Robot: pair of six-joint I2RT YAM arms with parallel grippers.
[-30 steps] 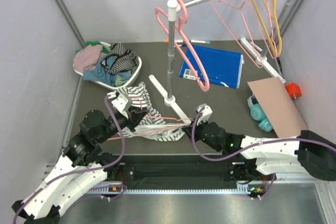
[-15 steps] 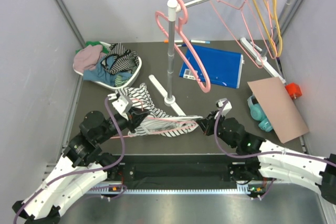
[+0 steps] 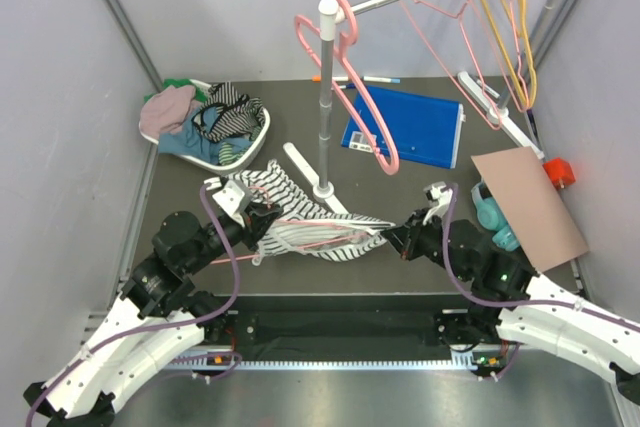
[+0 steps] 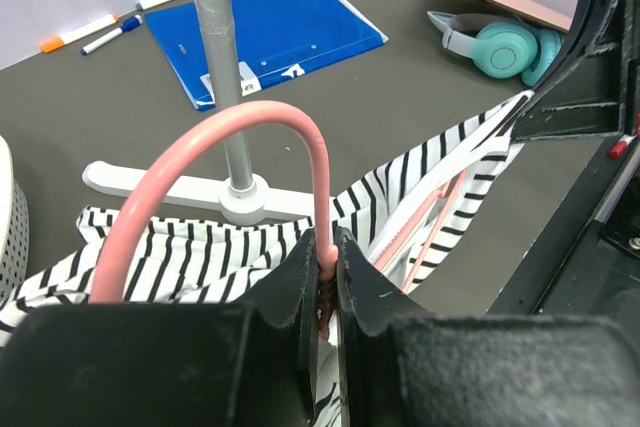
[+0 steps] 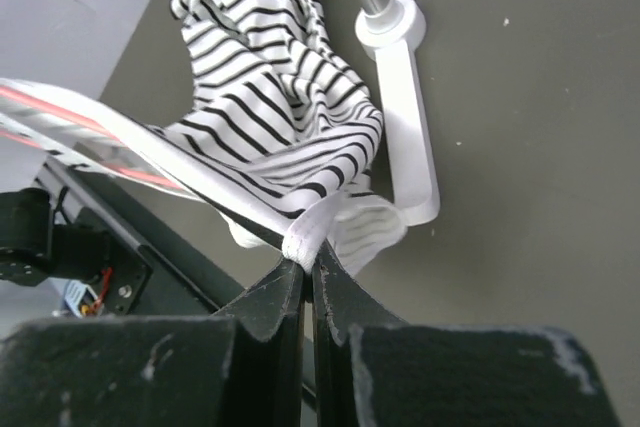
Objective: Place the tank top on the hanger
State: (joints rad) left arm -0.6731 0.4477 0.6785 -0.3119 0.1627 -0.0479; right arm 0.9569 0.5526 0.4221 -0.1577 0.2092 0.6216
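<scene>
The tank top (image 3: 300, 217), white with thin black stripes, is stretched across the mat between my two grippers. The thin pink hanger (image 3: 310, 234) runs through it, its wires showing among the folds. My left gripper (image 3: 258, 219) is shut on the hanger's neck just below the curved hook (image 4: 240, 127), with the tank top (image 4: 200, 257) spread below. My right gripper (image 3: 392, 237) is shut on a white hem fold of the tank top (image 5: 305, 237) and holds it taut to the right; the striped cloth (image 5: 270, 117) hangs beyond.
The white stand's pole (image 3: 325, 97) and base (image 3: 325, 190) are just behind the cloth. A basket of clothes (image 3: 205, 122) sits back left. A blue folder (image 3: 410, 127), teal headphones (image 3: 492, 215) and cardboard (image 3: 525, 202) lie right. Other hangers (image 3: 500, 27) hang on the rail.
My right gripper has moved right with the tank top's hem, stretching the cloth wider over the hanger. The left gripper has stayed nearly still, holding the hanger.
</scene>
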